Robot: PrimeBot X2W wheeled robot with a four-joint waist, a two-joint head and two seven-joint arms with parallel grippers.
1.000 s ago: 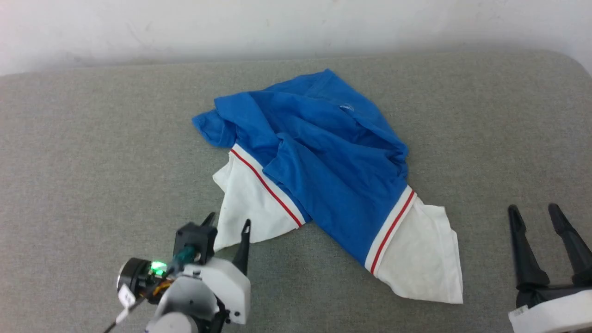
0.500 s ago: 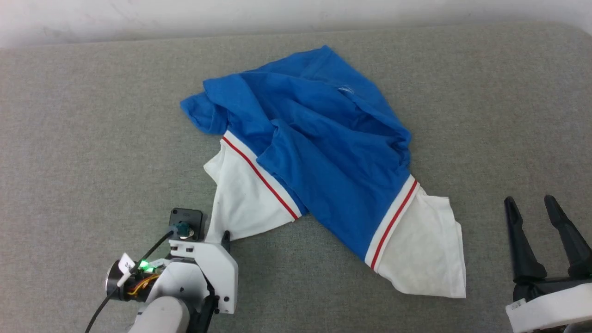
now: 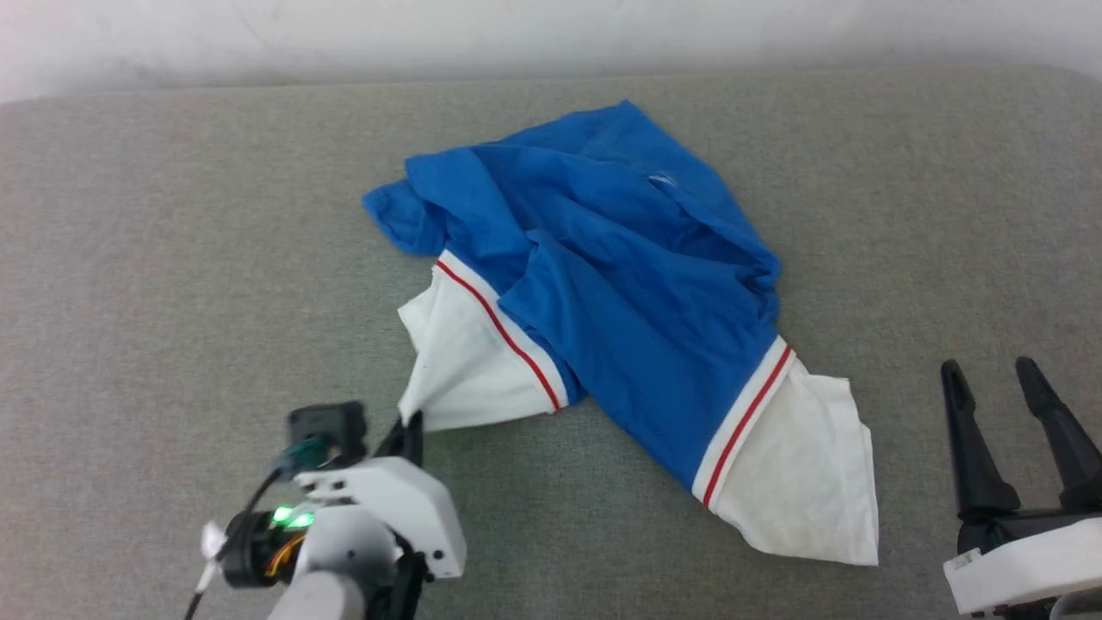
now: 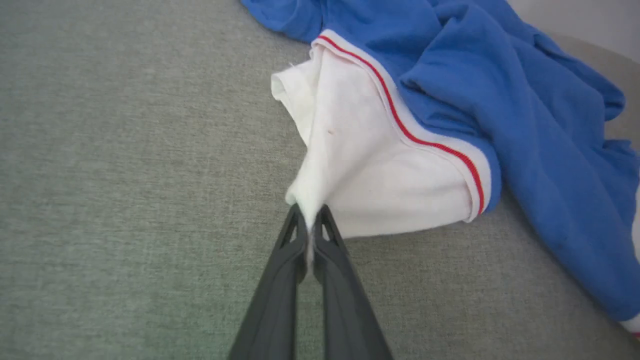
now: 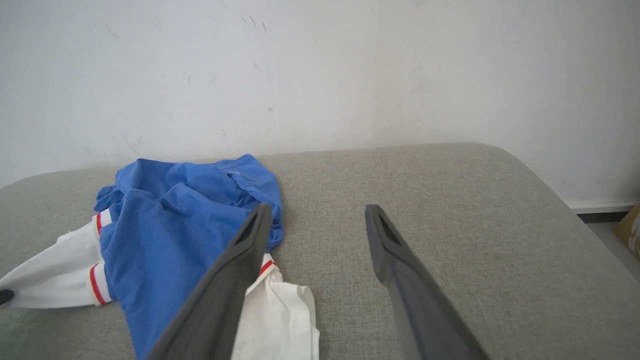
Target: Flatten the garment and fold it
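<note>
The garment [image 3: 620, 284] lies crumpled on the grey cushion: a royal-blue jersey with two white sleeves edged in red and white. My left gripper [image 3: 411, 424] is shut on the tip of the near-left white sleeve [image 4: 360, 165], which is pulled into a point between the jaws [image 4: 310, 220]. The other white sleeve [image 3: 801, 482] lies flat at the lower right. My right gripper [image 3: 999, 379] stands open at the lower right, apart from the cloth, with nothing between its fingers [image 5: 245, 250]. The garment [image 5: 180, 215] lies to the left in the right wrist view.
The grey cushion [image 3: 172, 258] spreads wide on all sides of the garment. A white wall [image 5: 320, 75] rises behind its far edge. The cushion's far right corner is rounded.
My left gripper has shut on the white sleeve's corner and drawn it up into a peak. The head view has shifted a little. My right gripper has stayed open and still.
</note>
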